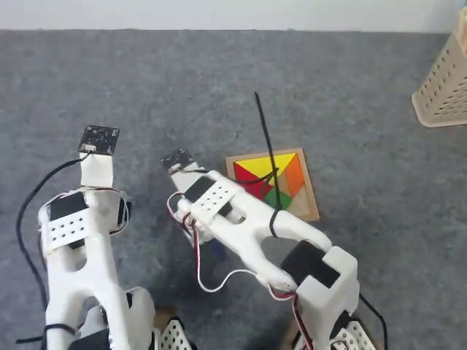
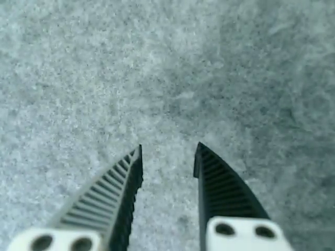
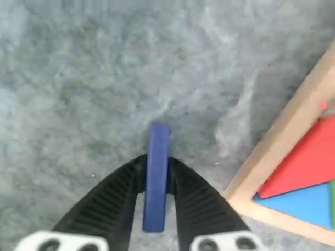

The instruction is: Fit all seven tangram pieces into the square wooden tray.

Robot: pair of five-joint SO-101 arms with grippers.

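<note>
Blue flat tangram piece [image 3: 158,141], clamped edgewise in the right gripper [image 3: 157,158], likely needs laying flat into the square wooden tray [image 3: 272,141] just beside it; left gripper [image 2: 167,151] gapes empty.

Soft, even light falls on the grey table [image 1: 219,73], bright and without glare. Shadows are faint: a dim patch lies under the right arm [image 1: 248,226] toward the table's near edge, and a darker band hugs the tray [image 3: 272,141] wall.
</note>
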